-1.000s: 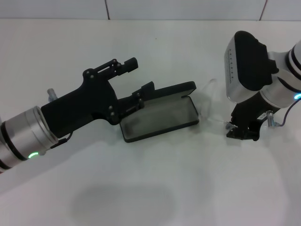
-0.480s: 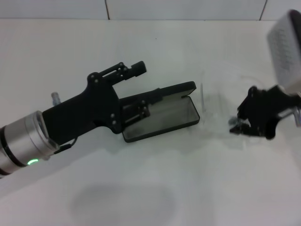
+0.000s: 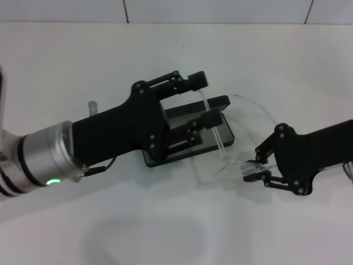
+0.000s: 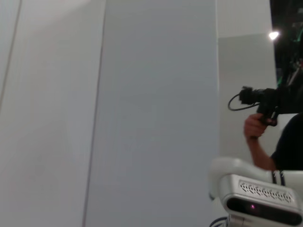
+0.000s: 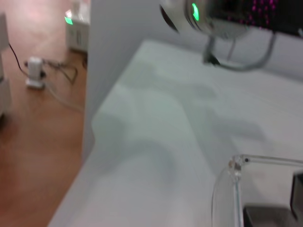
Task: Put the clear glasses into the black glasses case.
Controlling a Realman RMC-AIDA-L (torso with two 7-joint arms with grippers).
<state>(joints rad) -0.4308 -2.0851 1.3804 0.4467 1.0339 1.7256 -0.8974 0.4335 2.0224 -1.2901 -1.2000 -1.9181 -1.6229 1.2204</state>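
The black glasses case [image 3: 212,135] lies open at the table's middle, grey lining up, its lid [image 3: 218,102] raised at the far side. The clear glasses [image 3: 249,106] hang tilted over the case's right end, one temple arm [image 3: 216,132] crossing the tray. My right gripper [image 3: 255,169], right of the case, is shut on the glasses' near end. My left gripper [image 3: 203,100] reaches in from the left and stands open, with one finger beyond the lid and the other above the tray. In the right wrist view, a curved clear piece of the glasses [image 5: 226,189] shows beside a dark case corner [image 5: 265,215].
The white table [image 3: 165,221] spreads around the case. A tiled wall [image 3: 220,10] closes off the far edge. The right wrist view shows the table's edge [image 5: 90,142] dropping to a wooden floor [image 5: 33,142]. A person holding a camera [image 4: 260,101] shows in the left wrist view.
My right gripper lifted the clear glasses and swung in leftward and nearer, bringing them over the case's right end. My left gripper slid rightward over the open case.
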